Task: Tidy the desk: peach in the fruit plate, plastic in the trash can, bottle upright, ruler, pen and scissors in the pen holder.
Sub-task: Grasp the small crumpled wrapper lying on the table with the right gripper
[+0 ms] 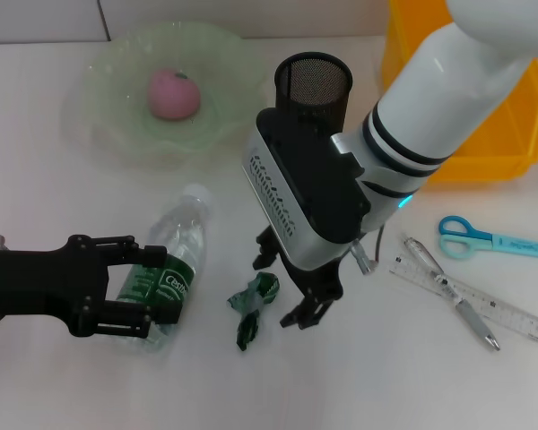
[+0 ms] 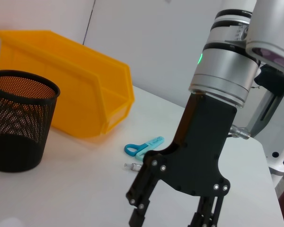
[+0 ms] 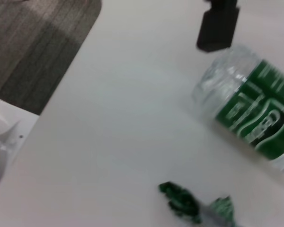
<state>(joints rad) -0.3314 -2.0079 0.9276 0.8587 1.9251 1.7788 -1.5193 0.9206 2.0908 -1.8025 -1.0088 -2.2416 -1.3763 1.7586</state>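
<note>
A: Left gripper (image 1: 134,296) is at the water bottle (image 1: 172,262), fingers open above its green label, bottle lying flat on the desk (image 1: 90,385).

B: And the right gripper (image 1: 285,288)?

A: Fingers spread, hanging over the crumpled green plastic (image 1: 253,303) just beside the bottle (not touching it). The peach (image 1: 172,93) sits in the fruit plate (image 1: 108,116), beyond the bottle.

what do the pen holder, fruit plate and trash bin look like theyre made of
Pen holder: black wire mesh, likely metal, since light shows through its fine grid wall. Fruit plate: pale green and translucent with a wavy rim, glass or clear plastic; the look leaves that open. Trash bin: opaque orange-yellow moulded plastic with smooth, slightly glossy walls.
</note>
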